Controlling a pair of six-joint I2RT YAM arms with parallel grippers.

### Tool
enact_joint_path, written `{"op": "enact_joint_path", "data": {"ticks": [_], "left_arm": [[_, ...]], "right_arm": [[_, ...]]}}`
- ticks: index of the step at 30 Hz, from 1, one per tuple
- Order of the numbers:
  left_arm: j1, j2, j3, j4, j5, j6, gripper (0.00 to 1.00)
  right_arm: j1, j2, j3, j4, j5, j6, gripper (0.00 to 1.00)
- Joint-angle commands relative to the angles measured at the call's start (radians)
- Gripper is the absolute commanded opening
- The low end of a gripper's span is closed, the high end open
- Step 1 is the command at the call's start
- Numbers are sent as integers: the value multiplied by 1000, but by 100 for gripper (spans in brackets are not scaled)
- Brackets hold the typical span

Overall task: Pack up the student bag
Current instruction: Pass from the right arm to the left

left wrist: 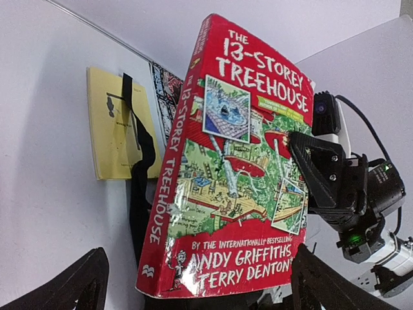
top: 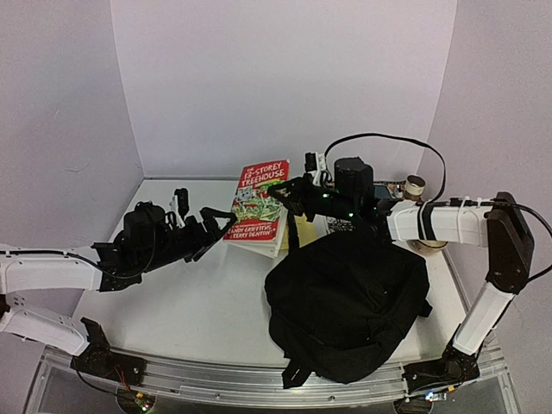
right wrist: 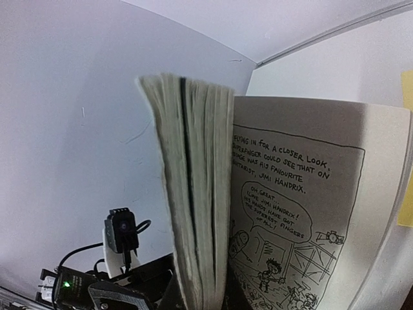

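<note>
The student bag, a soft black backpack with trailing straps, is slumping at the lower centre-right of the top view, apparently not yet being filled. Above it at centre, the red book is being pinched at its right edge by the right gripper, probably for lifting. The left gripper is hovering wide open at the book's lower-left corner, likely readying support.

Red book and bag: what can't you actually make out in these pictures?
- Right gripper: the left wrist view shows only one finger over the book's cover, and pages fill the right wrist view, so whether it is clamped is unclear.
- Bag: top view, all black folds; open or zipped cannot be told.
- Yellow booklet: left wrist view, partly behind the book and a strap; its print is too small.
</note>
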Motion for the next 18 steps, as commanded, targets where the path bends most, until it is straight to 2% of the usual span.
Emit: {"op": "enact_joint_path", "data": {"ticks": [1,5,9,18], "left_arm": [[5,56,-7,201,30,-102,99],[5,117,-4,280,49,-145,99],[2,187,4,427,112,-187,97],[-37,325,49,652,152,-263,88]], "right_arm": [[2,-64,17,225,-1,46,0],[2,-69,16,247,-5,63,0],[2,-65,9,272,2,80,0],[2,-48,-13,306,20,111,0]]}}
